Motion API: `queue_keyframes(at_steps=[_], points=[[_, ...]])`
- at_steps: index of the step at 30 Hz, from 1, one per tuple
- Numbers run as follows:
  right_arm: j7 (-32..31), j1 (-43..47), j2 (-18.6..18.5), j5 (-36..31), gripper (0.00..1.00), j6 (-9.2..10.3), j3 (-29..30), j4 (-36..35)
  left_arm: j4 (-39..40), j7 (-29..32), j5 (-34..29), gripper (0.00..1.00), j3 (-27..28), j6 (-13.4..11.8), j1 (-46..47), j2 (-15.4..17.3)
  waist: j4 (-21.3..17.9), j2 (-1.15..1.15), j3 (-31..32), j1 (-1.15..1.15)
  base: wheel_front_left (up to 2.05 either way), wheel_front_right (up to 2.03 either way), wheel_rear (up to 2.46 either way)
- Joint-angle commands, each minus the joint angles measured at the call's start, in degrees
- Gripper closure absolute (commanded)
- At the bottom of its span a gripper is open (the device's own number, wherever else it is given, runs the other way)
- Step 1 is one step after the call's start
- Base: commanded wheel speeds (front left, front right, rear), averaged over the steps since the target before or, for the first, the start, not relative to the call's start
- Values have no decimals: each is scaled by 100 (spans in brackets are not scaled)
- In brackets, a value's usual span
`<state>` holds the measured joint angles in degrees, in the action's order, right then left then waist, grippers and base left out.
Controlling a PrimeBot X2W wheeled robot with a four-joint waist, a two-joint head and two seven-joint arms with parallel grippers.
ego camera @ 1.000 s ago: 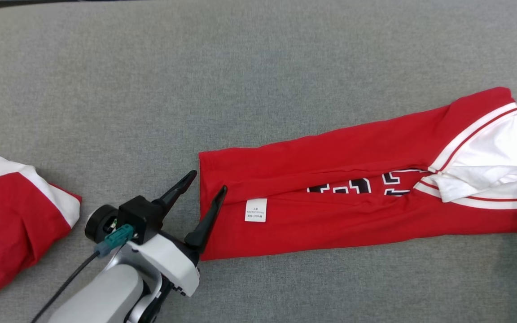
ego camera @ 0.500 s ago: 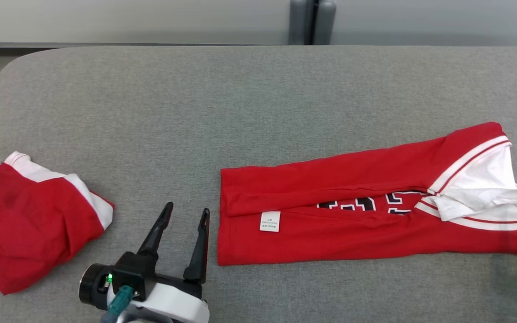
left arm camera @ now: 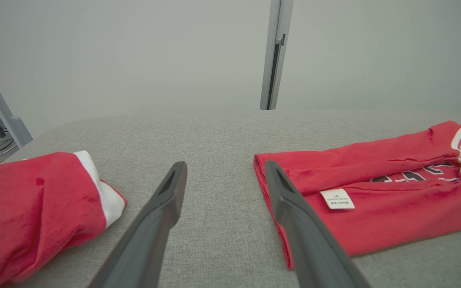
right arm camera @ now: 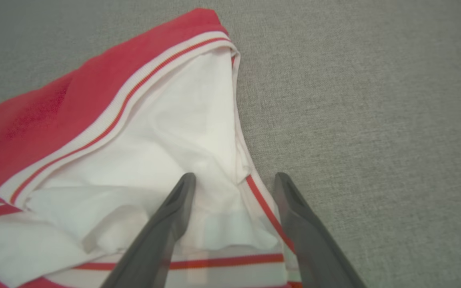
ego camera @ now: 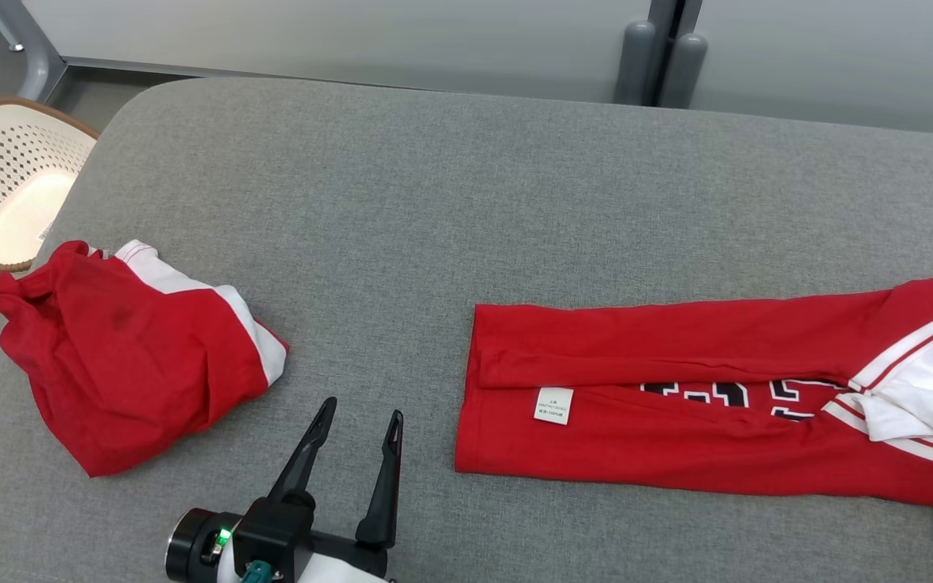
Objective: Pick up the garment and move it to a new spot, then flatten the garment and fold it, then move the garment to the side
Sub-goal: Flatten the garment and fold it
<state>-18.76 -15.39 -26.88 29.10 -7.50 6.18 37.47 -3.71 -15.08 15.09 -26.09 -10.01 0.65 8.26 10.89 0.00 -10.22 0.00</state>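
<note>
The garment [ego camera: 677,429] is a red jersey with black numerals and a white tag, folded into a long strip across the right of the grey table [ego camera: 434,202]. My left gripper [ego camera: 361,409] stands open just left of its hem, apart from the cloth, with nothing between the fingers. In the left wrist view the garment's [left arm camera: 374,200] hem lies beside the right finger of that gripper [left arm camera: 224,166]. My right gripper [right arm camera: 234,176] is open over the garment's [right arm camera: 94,120] white, red-striped end. I cannot tell whether its fingers touch the cloth.
A second red and white garment [ego camera: 126,364] lies crumpled at the table's left edge, also to the left in the left wrist view [left arm camera: 26,208]. A pale perforated basket [ego camera: 37,105] stands on the floor beyond that edge. Grey posts [ego camera: 661,65] rise behind the table.
The head camera has swung left and up, bringing the basket into view. My left gripper has drawn back from the garment's hem, which it hovered over a second ago. The garment lies as before.
</note>
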Motion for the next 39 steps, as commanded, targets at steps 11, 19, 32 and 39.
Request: queue_keyframes(at_steps=[11, 19, 32, 39], points=[[-174, -216, -29, 130, 0, 8, -183, 703, -19, -10, -419, 0, 310, 269, -18, -190, 52, 0, -176, 0, 0, 0, 0], [-435, -458, -101, 256, 100, 10, -476, 939, -102, -10, -529, 0, 416, 397, 84, -267, 61, 0, -267, 0, 0, 0, 0], [123, -1032, -906, -75, 100, 12, -755, 833, -107, -10, -698, 0, 624, 555, 131, -340, -300, 0, -446, 0, 0, 0, 0], [44, -1453, -1542, -689, 100, 9, -981, 457, -97, -9, -796, 0, 714, 646, 228, -293, -723, 0, -536, 0, 0, 0, 0]])
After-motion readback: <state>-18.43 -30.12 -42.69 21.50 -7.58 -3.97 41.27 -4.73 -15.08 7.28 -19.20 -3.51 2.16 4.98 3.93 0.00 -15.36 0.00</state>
